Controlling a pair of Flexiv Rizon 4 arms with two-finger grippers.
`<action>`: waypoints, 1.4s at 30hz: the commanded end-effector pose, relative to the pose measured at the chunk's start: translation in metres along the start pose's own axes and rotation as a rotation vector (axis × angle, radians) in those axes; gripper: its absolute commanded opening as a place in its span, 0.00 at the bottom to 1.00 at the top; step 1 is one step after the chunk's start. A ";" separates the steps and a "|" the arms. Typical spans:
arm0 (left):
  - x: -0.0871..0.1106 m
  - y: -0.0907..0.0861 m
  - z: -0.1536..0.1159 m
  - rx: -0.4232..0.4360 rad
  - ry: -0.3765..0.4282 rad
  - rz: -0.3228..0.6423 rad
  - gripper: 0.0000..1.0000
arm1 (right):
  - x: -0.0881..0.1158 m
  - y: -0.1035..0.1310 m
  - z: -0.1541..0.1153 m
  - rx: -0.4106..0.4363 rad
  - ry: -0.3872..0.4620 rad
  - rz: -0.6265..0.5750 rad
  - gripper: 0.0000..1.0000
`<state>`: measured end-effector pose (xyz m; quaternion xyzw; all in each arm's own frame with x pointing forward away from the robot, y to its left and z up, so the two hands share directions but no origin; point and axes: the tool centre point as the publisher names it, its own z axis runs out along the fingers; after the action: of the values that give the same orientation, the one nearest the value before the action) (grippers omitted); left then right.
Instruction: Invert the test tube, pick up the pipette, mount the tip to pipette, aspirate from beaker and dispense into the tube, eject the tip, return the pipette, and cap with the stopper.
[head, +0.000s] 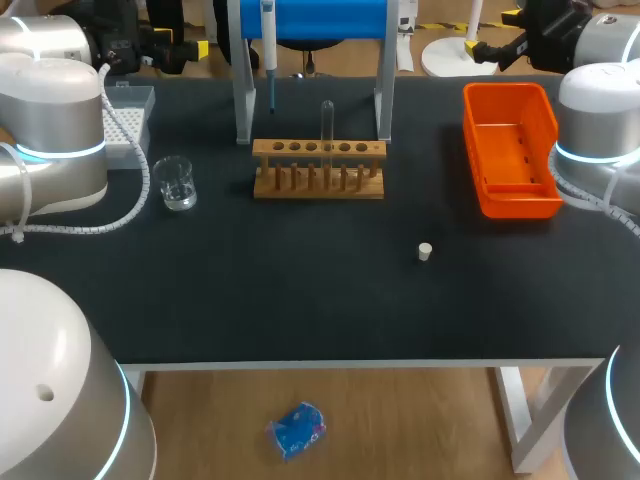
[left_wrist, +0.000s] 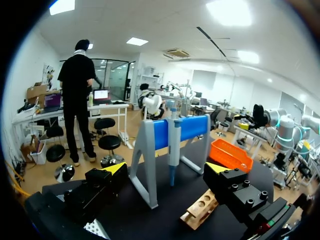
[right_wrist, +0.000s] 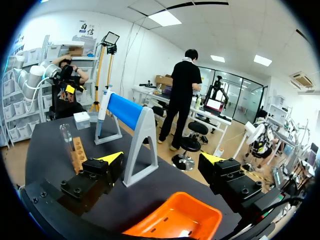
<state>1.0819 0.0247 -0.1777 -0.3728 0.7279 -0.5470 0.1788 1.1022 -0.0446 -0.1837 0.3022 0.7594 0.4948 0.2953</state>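
Note:
A clear test tube (head: 326, 125) stands in the wooden rack (head: 318, 168) at the table's back middle. The pipette (head: 268, 50) hangs on the blue-barred stand (head: 310, 20) behind the rack. A glass beaker (head: 176, 183) sits left of the rack. The small white stopper (head: 425, 251) lies right of the middle. My left gripper (left_wrist: 165, 169) is open and empty above the back left, with the pipette (left_wrist: 173, 145) and the rack (left_wrist: 202, 207) ahead of it. My right gripper (right_wrist: 162, 159) is open and empty at the back right, with the test tube (right_wrist: 66, 134) far ahead.
An orange bin (head: 510, 148) stands at the back right, under my right gripper (head: 495, 35). A grey tip box (head: 125, 120) sits at the back left near my left gripper (head: 185, 48).

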 end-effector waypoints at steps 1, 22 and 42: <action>0.004 -0.001 -0.010 0.016 0.065 0.055 1.00 | 0.006 0.002 -0.008 -0.055 0.128 0.022 1.00; 0.063 0.033 -0.030 -0.201 0.614 0.317 1.00 | 0.098 -0.010 -0.054 -0.057 0.842 -0.178 1.00; 0.079 0.045 -0.021 -0.235 0.523 0.335 1.00 | 0.140 -0.019 -0.035 -0.082 0.847 -0.186 1.00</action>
<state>1.0064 -0.0086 -0.1968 -0.1019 0.8608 -0.4985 0.0111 0.9799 0.0228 -0.2016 -0.0058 0.8196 0.5727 0.0160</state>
